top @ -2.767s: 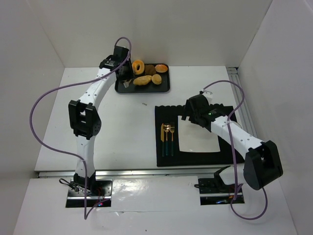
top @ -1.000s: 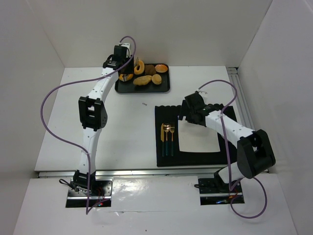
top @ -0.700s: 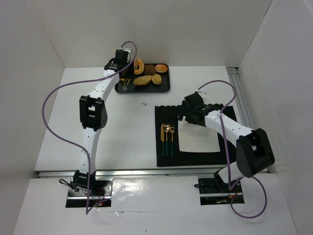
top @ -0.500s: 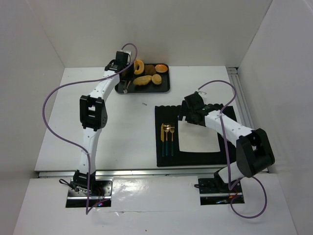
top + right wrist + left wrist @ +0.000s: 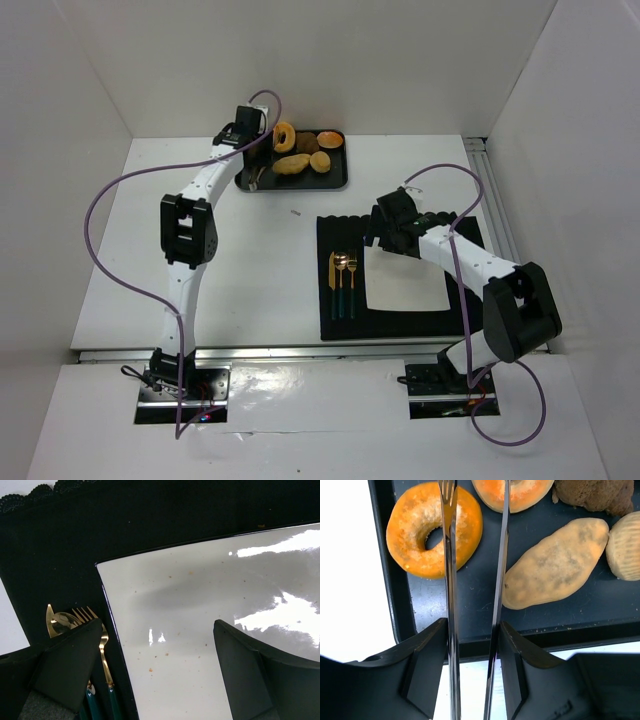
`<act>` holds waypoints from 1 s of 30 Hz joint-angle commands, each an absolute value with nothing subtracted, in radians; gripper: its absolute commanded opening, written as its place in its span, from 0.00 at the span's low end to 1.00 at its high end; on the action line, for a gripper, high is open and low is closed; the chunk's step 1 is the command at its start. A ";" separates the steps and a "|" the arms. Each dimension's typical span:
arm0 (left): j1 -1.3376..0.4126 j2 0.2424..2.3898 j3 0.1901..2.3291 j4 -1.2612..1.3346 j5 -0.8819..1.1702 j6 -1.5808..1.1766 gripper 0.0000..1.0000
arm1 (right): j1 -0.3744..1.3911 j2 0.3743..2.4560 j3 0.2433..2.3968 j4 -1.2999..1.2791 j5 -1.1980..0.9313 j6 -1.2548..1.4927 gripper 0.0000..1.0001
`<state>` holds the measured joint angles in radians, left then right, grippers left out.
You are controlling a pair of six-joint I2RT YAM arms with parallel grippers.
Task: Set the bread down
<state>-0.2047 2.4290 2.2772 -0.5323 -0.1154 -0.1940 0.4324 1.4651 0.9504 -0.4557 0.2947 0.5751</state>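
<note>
A black tray (image 5: 300, 186) at the back holds several breads: an orange ring-shaped bread (image 5: 283, 135), a long pale loaf (image 5: 291, 164) and smaller buns. My left gripper (image 5: 254, 158) is shut on metal tongs (image 5: 449, 580). The tongs' two arms are apart; one tip lies over the ring bread (image 5: 410, 525), the other over a second orange bread. The tongs hold nothing. My right gripper (image 5: 385, 235) is open and empty, low over a white square plate (image 5: 405, 280), also in the right wrist view (image 5: 200, 605).
The plate sits on a black placemat (image 5: 335, 225). A gold fork, spoon and knife with green handles (image 5: 343, 285) lie left of the plate, close to my right gripper's left finger (image 5: 65, 660). A small scrap (image 5: 296, 212) lies on the white table.
My left gripper with the tongs has shifted slightly over the tray's left end. The ring bread has not changed. The right arm is still.
</note>
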 commanded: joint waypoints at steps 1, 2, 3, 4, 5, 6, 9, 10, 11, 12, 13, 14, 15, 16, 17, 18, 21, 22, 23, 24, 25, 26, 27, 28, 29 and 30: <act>-0.206 2.348 2.289 -0.499 -0.111 -0.181 0.57 | 0.442 1.457 0.985 -0.416 0.288 0.572 0.99; -0.206 2.349 2.299 -0.499 -0.110 -0.181 0.58 | 0.442 1.457 0.985 -0.416 0.288 0.572 0.99; -0.206 2.362 2.327 -0.509 -0.101 -0.181 0.58 | 0.442 1.457 0.985 -0.416 0.288 0.572 0.99; -0.206 2.381 2.342 -0.509 -0.101 -0.192 0.58 | 0.442 1.457 0.985 -0.416 0.288 0.572 0.99; -0.206 2.390 2.358 -0.520 -0.101 -0.192 0.58 | 0.442 1.457 0.985 -0.416 0.288 0.572 0.99; -0.206 2.390 2.379 -0.520 -0.091 -0.192 0.58 | 0.442 1.457 0.985 -0.416 0.298 0.572 0.99; -0.206 2.416 2.411 -0.520 -0.091 -0.192 0.59 | 0.442 1.457 0.976 -0.416 0.298 0.572 0.99; -0.206 2.427 2.411 -0.520 -0.091 -0.192 0.59 | 0.442 1.457 0.976 -0.416 0.298 0.572 0.99; -0.206 2.436 2.422 -0.531 -0.091 -0.192 0.59 | 0.442 1.457 0.976 -0.416 0.298 0.572 0.99; -0.206 2.436 2.431 -0.531 -0.091 -0.192 0.59 | 0.442 1.457 0.976 -0.416 0.298 0.572 0.99; -0.206 2.436 2.431 -0.531 -0.091 -0.192 0.59 | 0.442 1.457 0.976 -0.416 0.298 0.572 0.99; -0.206 2.447 2.431 -0.531 -0.091 -0.192 0.59 | 0.442 1.457 0.976 -0.416 0.298 0.572 0.99; -0.206 2.447 2.431 -0.531 -0.091 -0.192 0.59 | 0.442 1.457 0.976 -0.416 0.298 0.572 0.99; -0.206 2.447 2.431 -0.531 -0.091 -0.192 0.59 | 0.442 1.457 0.976 -0.416 0.298 0.572 0.99; -0.206 2.447 2.431 -0.531 -0.091 -0.192 0.59 | 0.442 1.457 0.976 -0.416 0.298 0.572 0.99; -0.206 2.447 2.431 -0.531 -0.091 -0.192 0.59 | 0.442 1.457 0.976 -0.416 0.298 0.572 0.99; -0.206 2.447 2.431 -0.531 -0.091 -0.183 0.59 | 0.442 1.457 0.976 -0.416 0.298 0.572 0.99; -0.206 2.447 2.431 -0.540 -0.101 -0.183 0.59 | 0.442 1.457 0.976 -0.416 0.298 0.572 0.99; -0.206 2.447 2.431 -0.540 -0.101 -0.173 0.59 | 0.442 1.457 0.976 -0.416 0.298 0.572 0.99; -0.206 2.447 2.431 -0.540 -0.101 -0.164 0.59 | 0.442 1.457 0.976 -0.416 0.298 0.572 0.99; -0.206 2.447 2.431 -0.540 -0.101 -0.164 0.59 | 0.442 1.466 0.976 -0.416 0.298 0.572 0.99; -0.206 2.447 2.422 -0.540 -0.101 -0.164 0.59 | 0.442 1.466 0.976 -0.416 0.298 0.572 0.99; -0.206 2.438 2.422 -0.549 -0.101 -0.152 0.59 | 0.442 1.466 0.976 -0.416 0.288 0.572 0.99; -0.206 2.437 2.413 -0.549 -0.101 -0.152 0.59 | 0.442 1.466 0.976 -0.416 0.288 0.572 0.99; -0.206 2.437 2.413 -0.549 -0.101 -0.152 0.59 | 0.442 1.466 0.976 -0.416 0.288 0.572 0.99; -0.206 2.437 2.413 -0.549 -0.101 -0.152 0.59 | 0.442 1.466 0.976 -0.416 0.288 0.572 0.99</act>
<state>-0.2047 2.4466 2.3943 -0.5625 -0.1020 -0.1806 0.4324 1.4651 0.9504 -0.4557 0.2890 0.5751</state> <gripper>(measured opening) 0.589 0.991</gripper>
